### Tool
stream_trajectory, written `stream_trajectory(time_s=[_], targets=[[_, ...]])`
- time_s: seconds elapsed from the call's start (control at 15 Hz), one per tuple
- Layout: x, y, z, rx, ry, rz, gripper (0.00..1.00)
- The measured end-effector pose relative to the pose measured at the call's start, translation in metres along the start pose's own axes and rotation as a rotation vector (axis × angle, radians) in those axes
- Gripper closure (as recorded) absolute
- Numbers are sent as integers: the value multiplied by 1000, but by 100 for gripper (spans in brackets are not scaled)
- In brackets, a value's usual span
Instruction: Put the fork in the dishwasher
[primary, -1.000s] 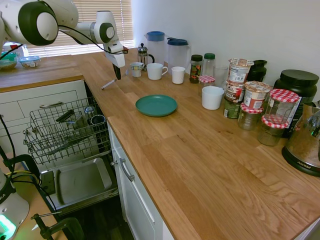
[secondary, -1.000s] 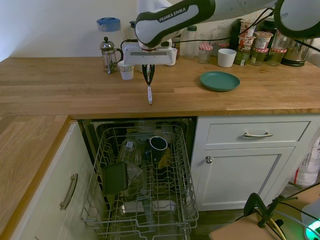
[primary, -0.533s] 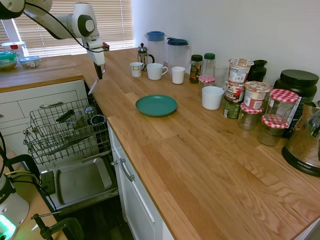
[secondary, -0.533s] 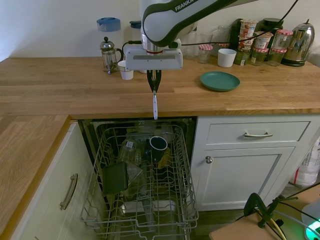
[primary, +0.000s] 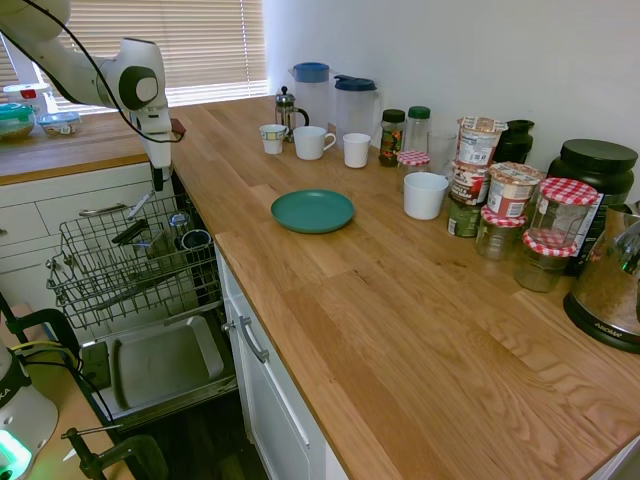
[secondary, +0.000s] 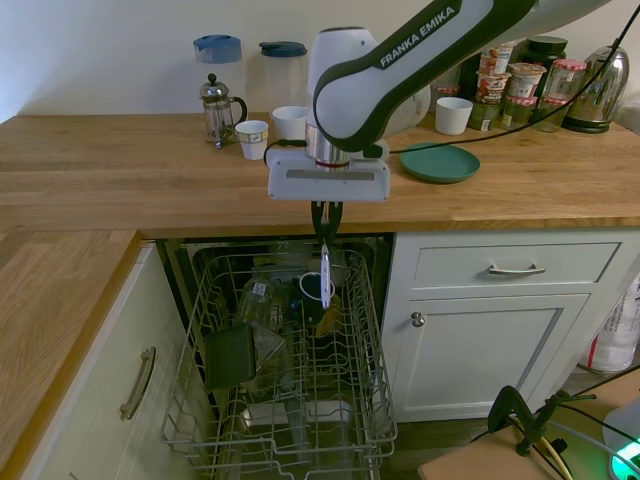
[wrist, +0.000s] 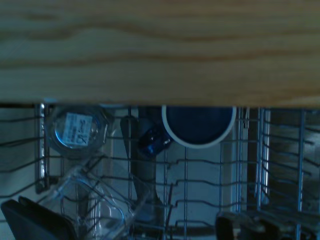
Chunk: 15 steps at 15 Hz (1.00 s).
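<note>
The fork (secondary: 324, 272) is a slim silvery utensil that slants down from my gripper (secondary: 325, 232), which is shut on its upper end. It dangles just off the worktop's front edge, over the back part of the dishwasher's pulled-out grey wire rack (secondary: 372, 400). In the first exterior view the gripper (primary: 156, 185) holds the fork (primary: 140, 205) slanted above the rack (primary: 70, 285), with the dishwasher's drop-down door (primary: 200, 350) open below. The wrist view looks down past the wooden edge onto the rack wires (wrist: 280, 165).
The rack holds a white-rimmed mug (secondary: 317, 288), a jar (wrist: 77, 132), a clear glass container (wrist: 95, 200) and a dark square tub (secondary: 230, 355). On the worktop (secondary: 120, 185) stand a teal plate (secondary: 439, 162), a French press (secondary: 216, 108) and cups. White drawers (secondary: 500, 268) flank the dishwasher.
The arm has carried the fork from over the worktop, past its front edge, to a spot above the rack and lower down. The fork stays in the gripper.
</note>
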<state>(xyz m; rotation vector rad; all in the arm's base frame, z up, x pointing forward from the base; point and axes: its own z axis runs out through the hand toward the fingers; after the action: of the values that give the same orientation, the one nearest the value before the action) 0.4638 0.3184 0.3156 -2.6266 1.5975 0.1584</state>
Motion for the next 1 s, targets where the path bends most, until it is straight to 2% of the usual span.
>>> stream_trajectory(time_s=[0.4,0.73,1.0], targets=[[-17,27,72,-75,-85,-22,100],[-20,27,86,-76,-116,-48,100],[-33,38,121,-138,-170,-59,100]])
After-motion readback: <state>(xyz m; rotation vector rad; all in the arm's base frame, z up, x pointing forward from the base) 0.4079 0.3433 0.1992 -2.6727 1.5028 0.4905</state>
